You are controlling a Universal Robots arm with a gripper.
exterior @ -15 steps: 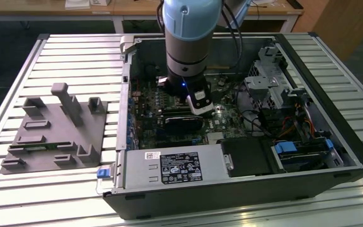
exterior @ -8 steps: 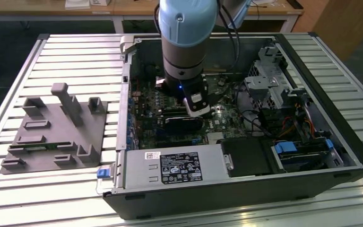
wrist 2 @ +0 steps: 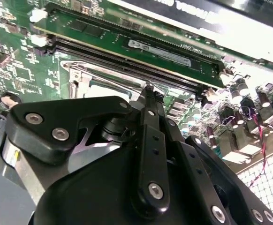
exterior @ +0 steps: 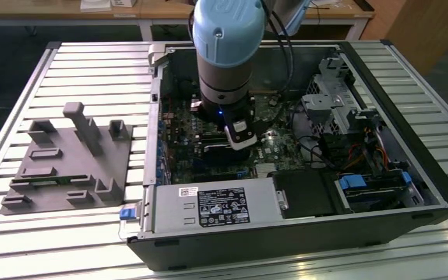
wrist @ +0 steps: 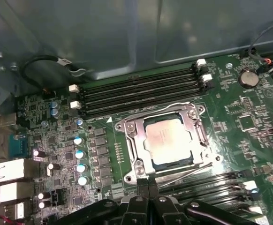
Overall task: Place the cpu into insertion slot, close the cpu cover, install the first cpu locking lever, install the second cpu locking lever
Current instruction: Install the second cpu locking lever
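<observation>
Looking into the open computer case [exterior: 302, 233], we find the cpu [wrist: 167, 140] already seated in the insertion slot [wrist: 137, 165] at centre frame of the first wrist view, with the cpu cover [wrist: 127, 127] lying closed around it. Our gripper [wrist: 147, 183] sits at the bottom centre of that frame, fingers pressed together on nothing, tips just beside the socket's near edge where thin locking levers [wrist: 183, 172] lie. We judge the lever step is in hand; the move calls for a precise push at a lever, keeping clear of the memory slots [wrist: 136, 91].
</observation>
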